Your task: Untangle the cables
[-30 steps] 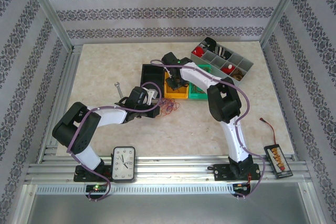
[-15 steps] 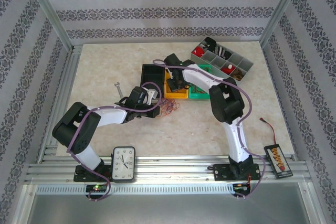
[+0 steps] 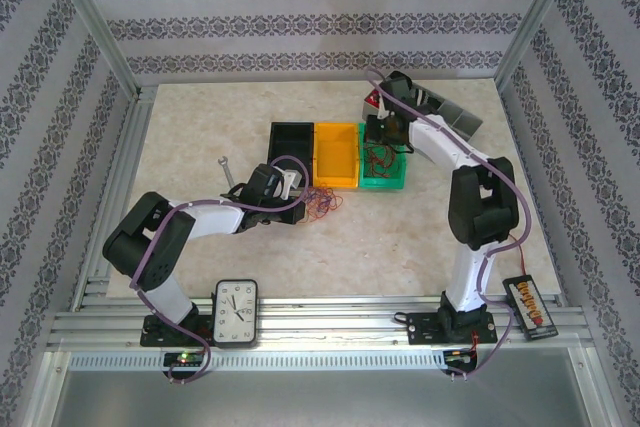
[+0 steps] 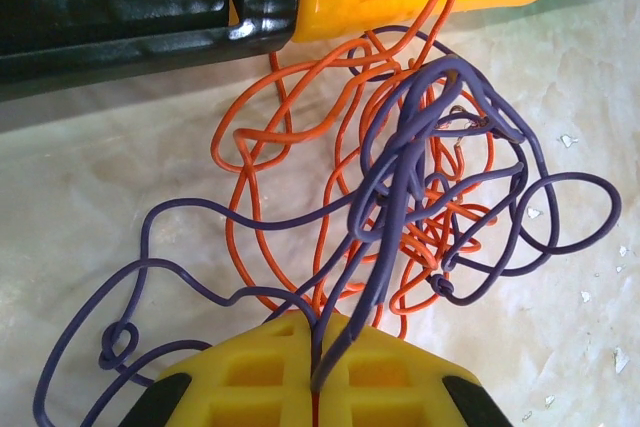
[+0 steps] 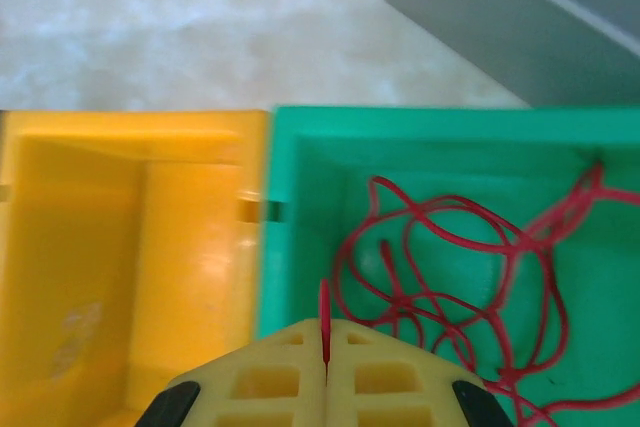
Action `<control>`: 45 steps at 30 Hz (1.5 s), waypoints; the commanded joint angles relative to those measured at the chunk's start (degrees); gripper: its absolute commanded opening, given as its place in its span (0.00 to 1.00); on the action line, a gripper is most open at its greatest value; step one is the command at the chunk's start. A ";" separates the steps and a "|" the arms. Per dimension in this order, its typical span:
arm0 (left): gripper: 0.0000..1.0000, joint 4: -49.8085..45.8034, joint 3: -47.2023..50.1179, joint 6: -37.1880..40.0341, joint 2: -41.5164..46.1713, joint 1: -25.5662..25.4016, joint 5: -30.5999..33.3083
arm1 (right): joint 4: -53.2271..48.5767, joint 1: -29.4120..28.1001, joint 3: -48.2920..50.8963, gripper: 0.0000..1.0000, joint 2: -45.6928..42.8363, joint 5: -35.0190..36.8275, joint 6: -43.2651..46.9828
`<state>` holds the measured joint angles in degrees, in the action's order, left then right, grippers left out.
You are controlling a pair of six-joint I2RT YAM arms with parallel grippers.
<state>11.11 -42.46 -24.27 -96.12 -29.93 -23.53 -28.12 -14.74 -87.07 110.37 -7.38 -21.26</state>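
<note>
A tangle of orange and dark blue cables [image 4: 400, 177] lies on the table in front of the bins, small in the top view [image 3: 322, 205]. My left gripper [image 4: 318, 322] [image 3: 290, 185] is shut on a dark blue strand that runs up into the tangle. Red cable [image 5: 460, 277] lies curled in the green bin [image 5: 400, 122] [image 3: 398, 182]. My right gripper [image 5: 325, 325] [image 3: 382, 137] hangs over that bin, shut, with a short end of red cable sticking out between its fingertips.
A black bin [image 3: 293, 142] and a yellow bin [image 3: 337, 155] [image 5: 130, 247] stand left of the green one. The grey compartment tray [image 3: 455, 117] [image 5: 500, 27] is behind the right gripper. A wrench [image 3: 226, 169], a clock [image 3: 236, 312] and a small board [image 3: 527, 304] lie around.
My right arm has swung from the yellow bin to the right, over the green bin, where red cable now lies. The left arm and its tangle have not moved.
</note>
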 commanded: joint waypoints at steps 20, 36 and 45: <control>0.00 -1.79 -1.38 1.24 0.45 -0.13 -1.07 | 5.14 0.77 6.21 0.06 6.15 -1.72 -6.16; 0.00 -1.45 -0.95 1.42 0.93 -0.26 -2.12 | 6.10 0.65 9.56 0.34 -9.08 2.54 -6.26; 0.00 -1.72 -0.79 2.13 1.19 -0.22 -4.35 | 7.03 -9.59 17.57 0.35 -16.41 -2.67 -1.13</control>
<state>10.46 -42.59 -23.77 -96.12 -29.93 -25.98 -20.78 -20.01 -72.01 95.48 -6.74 -25.41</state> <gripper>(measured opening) 0.072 0.345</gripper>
